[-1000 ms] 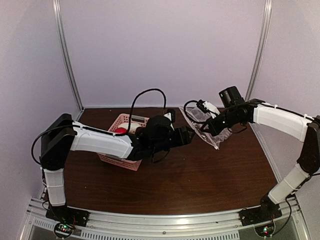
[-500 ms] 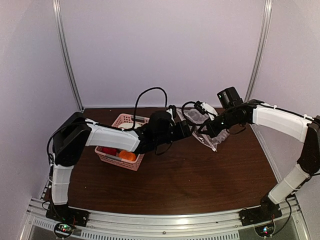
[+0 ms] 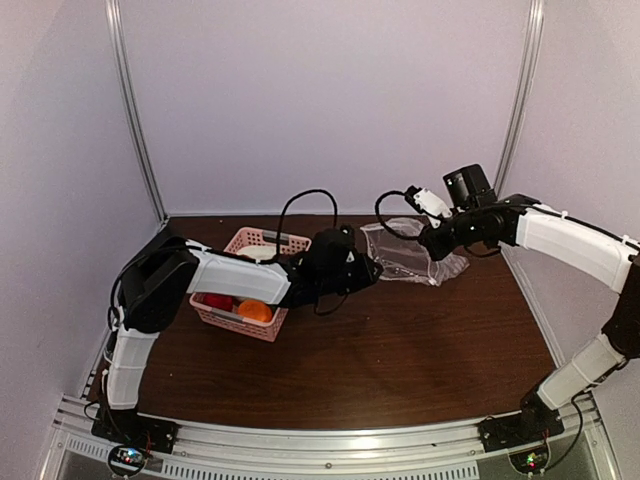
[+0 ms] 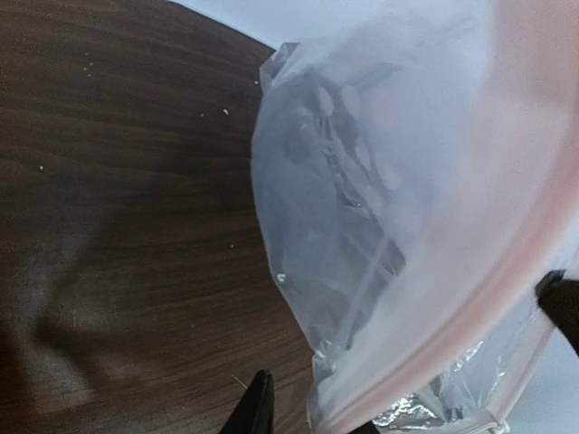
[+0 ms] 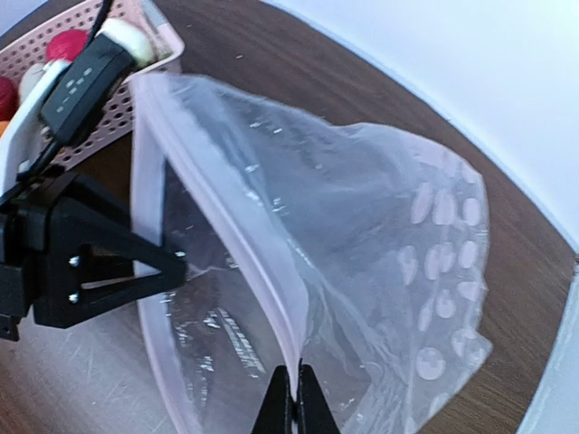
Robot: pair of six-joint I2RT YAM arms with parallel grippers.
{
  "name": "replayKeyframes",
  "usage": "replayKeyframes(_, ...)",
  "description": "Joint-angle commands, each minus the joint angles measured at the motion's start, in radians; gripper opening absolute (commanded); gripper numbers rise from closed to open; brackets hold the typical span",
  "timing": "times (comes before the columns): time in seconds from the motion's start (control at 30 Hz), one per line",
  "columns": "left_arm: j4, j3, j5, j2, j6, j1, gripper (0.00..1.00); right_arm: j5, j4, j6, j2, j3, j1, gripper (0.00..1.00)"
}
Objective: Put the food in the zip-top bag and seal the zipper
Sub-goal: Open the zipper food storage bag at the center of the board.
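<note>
The clear zip-top bag (image 3: 400, 258) hangs stretched between my two grippers, above the dark table. My right gripper (image 3: 428, 240) is shut on the bag's pinkish zipper (image 5: 235, 235), the strip running straight into its pinched tips (image 5: 297, 369). My left gripper (image 3: 370, 268) is at the opposite mouth edge. Its jaws (image 4: 312, 416) stand narrowly apart around the bag's rim (image 4: 488, 307), with a sliver of table showing beside the left finger. The bag (image 5: 362, 235) looks empty. Red (image 3: 218, 301), orange (image 3: 254, 311) and white (image 3: 255, 255) food lies in the pink basket.
The pink lattice basket (image 3: 232, 314) stands left of centre, under the left forearm. Pale walls with metal posts enclose the table at the back and sides. The left wrist camera housing (image 5: 81, 81) sits close to the bag mouth in the right wrist view.
My left gripper has moved slightly lower beside the bag mouth, and its jaws have narrowed. The right gripper has risen, and the bag is now spread between the arms.
</note>
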Motion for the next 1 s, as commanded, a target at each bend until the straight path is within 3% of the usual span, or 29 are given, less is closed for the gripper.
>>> replayKeyframes(0.0,-0.039,0.017,-0.037,0.010,-0.020,0.010,0.15,0.273,0.041,-0.013,-0.041,0.043,0.013,0.00)
replayKeyframes(0.13,-0.049,0.031,-0.041,0.012,-0.018,0.011,0.08,0.442,0.063,-0.047,-0.051,0.034,0.052,0.00)
replayKeyframes(0.27,-0.061,0.049,-0.034,0.011,0.006,0.010,0.09,0.512,0.077,-0.056,-0.061,0.035,0.073,0.00)
replayKeyframes(0.33,-0.053,0.062,-0.019,0.008,0.043,0.010,0.19,0.527,0.077,-0.060,-0.061,0.044,0.076,0.00)
replayKeyframes(0.4,-0.010,0.081,0.029,0.004,0.124,0.010,0.35,0.523,0.072,-0.055,-0.058,0.054,0.076,0.00)
replayKeyframes(0.53,-0.041,0.104,0.123,-0.058,0.305,0.008,0.51,0.526,0.069,-0.030,-0.028,0.071,0.062,0.00)
replayKeyframes(0.63,-0.143,0.047,0.134,-0.173,0.405,0.009,0.59,0.463,0.049,0.002,0.002,0.090,0.021,0.00)
replayKeyframes(0.8,-0.239,-0.174,0.154,-0.413,0.530,0.010,0.72,0.362,0.087,-0.014,0.017,0.077,-0.005,0.00)
replayKeyframes(0.97,-0.454,-0.300,0.025,-0.596,0.623,0.016,0.77,0.291,0.135,-0.023,0.034,0.064,-0.007,0.00)
